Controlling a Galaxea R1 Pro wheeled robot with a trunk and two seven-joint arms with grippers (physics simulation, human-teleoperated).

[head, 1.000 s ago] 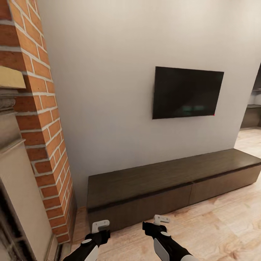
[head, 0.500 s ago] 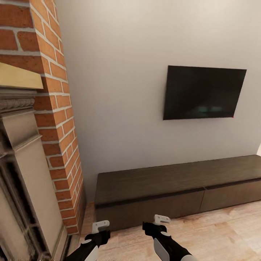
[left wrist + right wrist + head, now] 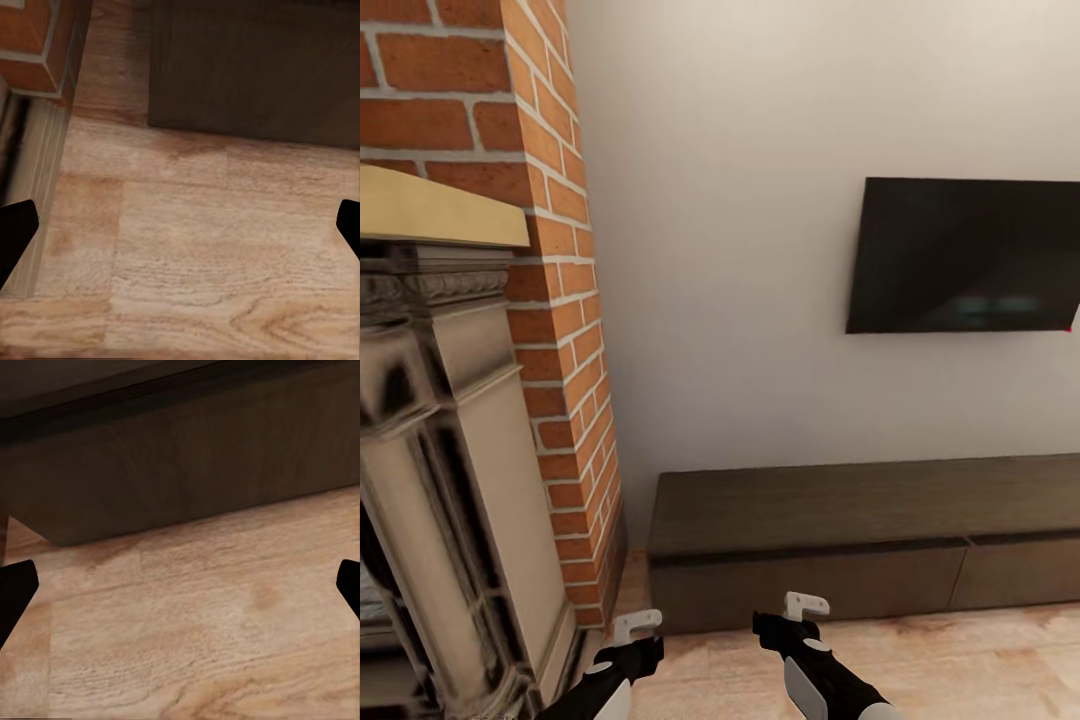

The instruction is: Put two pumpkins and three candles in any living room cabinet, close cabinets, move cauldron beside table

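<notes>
cabinet (image 3: 860, 540) closed, brick fireplace (image 3: 490, 400) beside; left claw (image 3: 637, 628) and right claw (image 3: 805, 606) spread, empty.

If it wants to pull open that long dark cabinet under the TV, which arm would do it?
Probably the right gripper: it hangs open before the cabinet front, while the left gripper, also open, sits nearer the brick column.

Both arms reach forward low in the head view, side by side and a little apart — black wrists, white-and-black forearms. The left gripper (image 3: 637, 627) and the right gripper (image 3: 805, 605) each end in pale fingers pointing ahead. In both wrist views the dark fingertips sit at opposite edges — jaws spread wide, nothing between them.
</notes>
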